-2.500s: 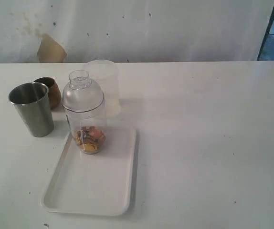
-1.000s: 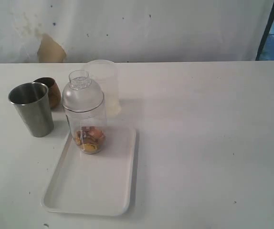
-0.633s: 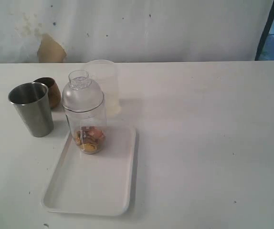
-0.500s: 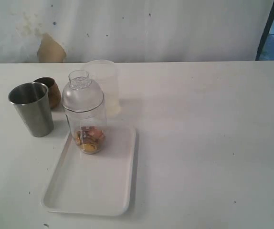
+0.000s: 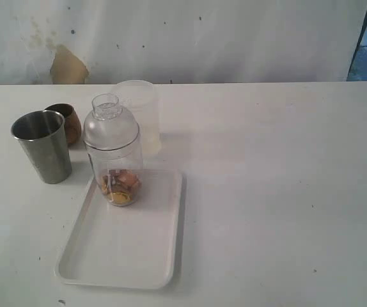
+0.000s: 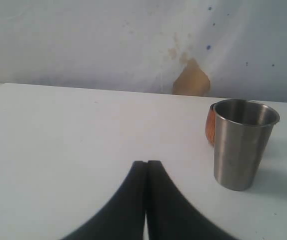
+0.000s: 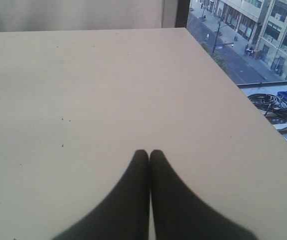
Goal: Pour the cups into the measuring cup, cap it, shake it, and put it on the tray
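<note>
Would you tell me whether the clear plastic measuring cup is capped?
Capped: the clear dome-shaped plastic lid sits atop the clear plastic measuring cup.

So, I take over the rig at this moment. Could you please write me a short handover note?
The left pincer is shut and empty, facing the steel tumbler.
The right pincer is shut and empty, over the table.
The measuring cup, cap on, stands upright on the tray with orange-brown pieces inside. The copper cup sits behind the tumbler.
Done: poured, capped, set on tray. Shaking cannot be confirmed.
Left: apparently nothing.
</note>
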